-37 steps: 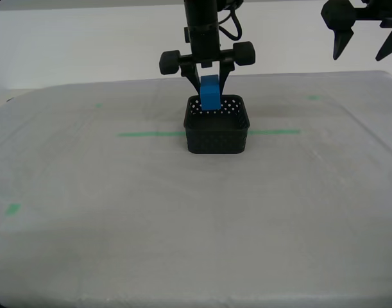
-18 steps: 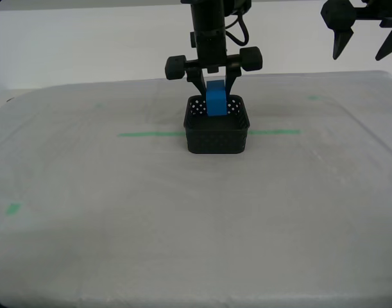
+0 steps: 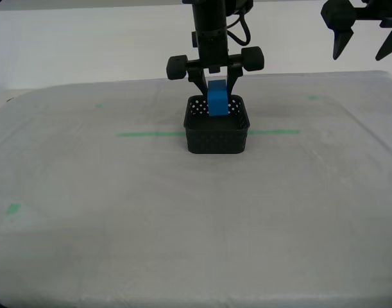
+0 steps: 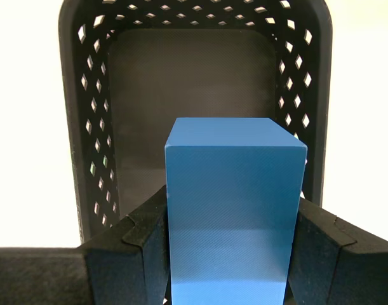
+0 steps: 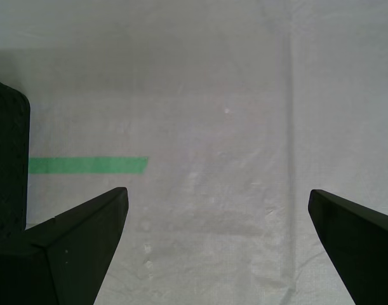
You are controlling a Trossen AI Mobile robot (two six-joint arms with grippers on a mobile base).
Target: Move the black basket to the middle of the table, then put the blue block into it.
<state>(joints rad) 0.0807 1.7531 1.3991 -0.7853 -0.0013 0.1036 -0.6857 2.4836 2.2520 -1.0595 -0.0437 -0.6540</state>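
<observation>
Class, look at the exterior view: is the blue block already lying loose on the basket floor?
No: my second gripper holds the blue block upright at the black basket's rim.

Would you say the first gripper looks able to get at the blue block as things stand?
Probably not: my second gripper is shut on the blue block over the black basket, while my first gripper hangs open, well off.

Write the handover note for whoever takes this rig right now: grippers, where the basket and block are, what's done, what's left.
My second gripper is shut on the blue block, holding it upright directly over the opening of the black basket; the second wrist view shows the basket floor bare below the block.
My first gripper is open and holds nothing, raised at the exterior view's upper right.
The basket stands on the table, on the green tape line, near the middle.
Done: basket placed, block picked and brought over it.
Left: lower a little, open the jaws to drop the block in, withdraw.
</observation>
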